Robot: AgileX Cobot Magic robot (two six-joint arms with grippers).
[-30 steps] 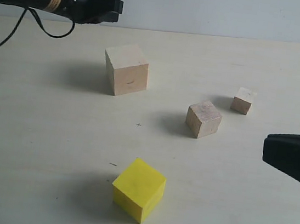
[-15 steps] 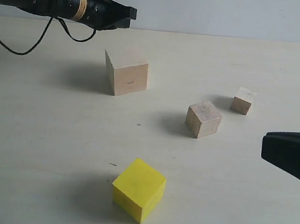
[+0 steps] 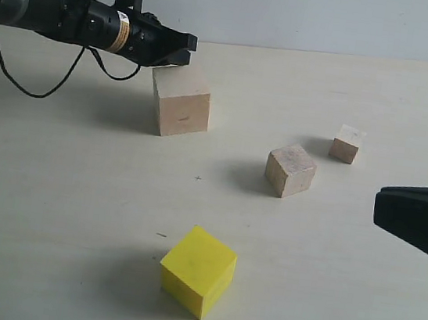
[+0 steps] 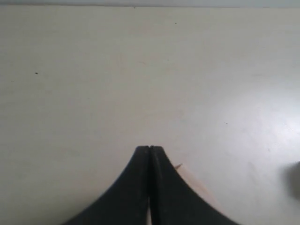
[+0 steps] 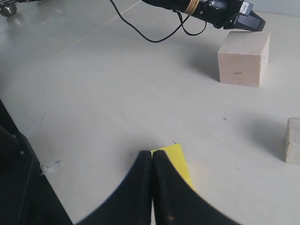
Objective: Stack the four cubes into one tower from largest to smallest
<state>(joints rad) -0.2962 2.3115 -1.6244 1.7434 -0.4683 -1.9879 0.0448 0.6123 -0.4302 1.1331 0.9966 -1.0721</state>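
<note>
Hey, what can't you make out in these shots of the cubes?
Exterior view: right gripper cut off by the edge; unclear whether left gripper touches the large wood cube.
Left wrist view: shut gripper hides all but a sliver of that cube.
Right wrist view: gripper covers most of the yellow cube; edge cuts the medium wood cube.

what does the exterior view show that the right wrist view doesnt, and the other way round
Only the exterior view: the small cube, and the yellow cube in full. Only the right wrist view: the right gripper with its tips pressed together, hiding part of the yellow cube. Both: the large cube with the left gripper near its top, the yellow cube, and the medium cube, which is cut off at the wrist picture's edge.
</note>
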